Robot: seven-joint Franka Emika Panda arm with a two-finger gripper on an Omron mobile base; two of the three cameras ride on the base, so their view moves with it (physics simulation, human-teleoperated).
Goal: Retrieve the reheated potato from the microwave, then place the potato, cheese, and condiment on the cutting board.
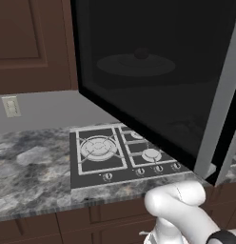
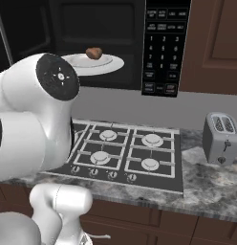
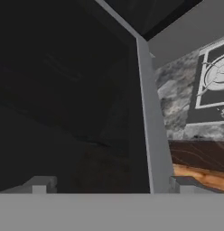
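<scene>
The microwave (image 2: 115,28) hangs above the stove with its black glass door (image 1: 153,95) swung wide open. Inside, the brown potato (image 2: 94,52) sits on a white plate (image 2: 103,62). Through the door glass the potato (image 1: 141,53) shows dimly. My gripper (image 3: 111,187) is open, its fingertips (image 3: 39,185) wide apart, close against the door's dark glass (image 3: 64,99) and its grey edge (image 3: 147,117). The edge runs up just inside the right fingertip. The cheese, condiment and cutting board are out of view.
A gas stove (image 2: 125,153) lies in the marble counter (image 1: 29,167) below the microwave. A silver toaster (image 2: 220,139) stands at the right. The button panel (image 2: 161,48) is on the microwave's right side. Dark wood cabinets (image 1: 29,43) flank it, with a wall outlet (image 1: 11,106) below.
</scene>
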